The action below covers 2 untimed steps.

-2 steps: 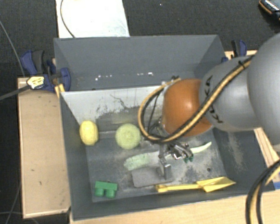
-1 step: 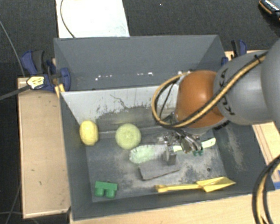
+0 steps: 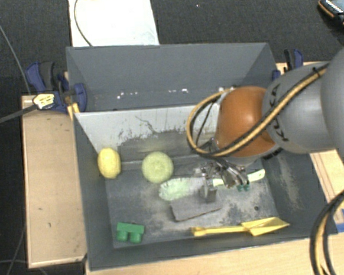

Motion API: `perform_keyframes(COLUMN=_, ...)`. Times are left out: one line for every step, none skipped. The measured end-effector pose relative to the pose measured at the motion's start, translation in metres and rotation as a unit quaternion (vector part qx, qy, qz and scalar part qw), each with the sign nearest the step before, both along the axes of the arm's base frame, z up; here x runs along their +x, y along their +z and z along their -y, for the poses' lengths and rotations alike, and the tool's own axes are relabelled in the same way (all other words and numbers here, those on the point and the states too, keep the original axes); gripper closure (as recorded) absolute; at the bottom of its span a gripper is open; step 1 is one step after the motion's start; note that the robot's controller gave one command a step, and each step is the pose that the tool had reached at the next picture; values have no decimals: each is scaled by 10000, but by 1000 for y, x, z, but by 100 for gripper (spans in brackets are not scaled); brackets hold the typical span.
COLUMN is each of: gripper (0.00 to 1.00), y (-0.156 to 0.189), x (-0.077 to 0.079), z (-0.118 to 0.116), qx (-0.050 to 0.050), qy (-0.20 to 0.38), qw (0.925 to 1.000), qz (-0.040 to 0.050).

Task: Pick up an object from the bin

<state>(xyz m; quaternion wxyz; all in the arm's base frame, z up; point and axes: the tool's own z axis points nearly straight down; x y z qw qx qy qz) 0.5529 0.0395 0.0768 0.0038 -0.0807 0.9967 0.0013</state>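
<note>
Grey metal bin [image 3: 94, 199]: the gripper [image 3: 213, 186] hangs low beside a pale green fuzzy lump [image 3: 175, 189], probably lining up a grasp; whether it is open or closed is unclear.

Grey arm [image 3: 312, 111] reaching in from right; orange wrist cover [image 3: 242, 119] cable-looped; end effector [image 3: 213, 184] low, pointing down.

Pale green fuzzy lump [image 3: 175, 189], lying flat, centre of bin [image 3: 98, 229], right end just beside tool [image 3: 214, 189].
</note>
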Motion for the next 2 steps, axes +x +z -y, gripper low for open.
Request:
perform_keyframes(gripper=100, y=25, x=-4, z=0, qx=-3, qy=2, qw=10000, qz=-61)
perform_keyframes(gripper=100, y=63, x=-1, z=0, qx=-1, qy=-1, qw=10000, qz=-20)
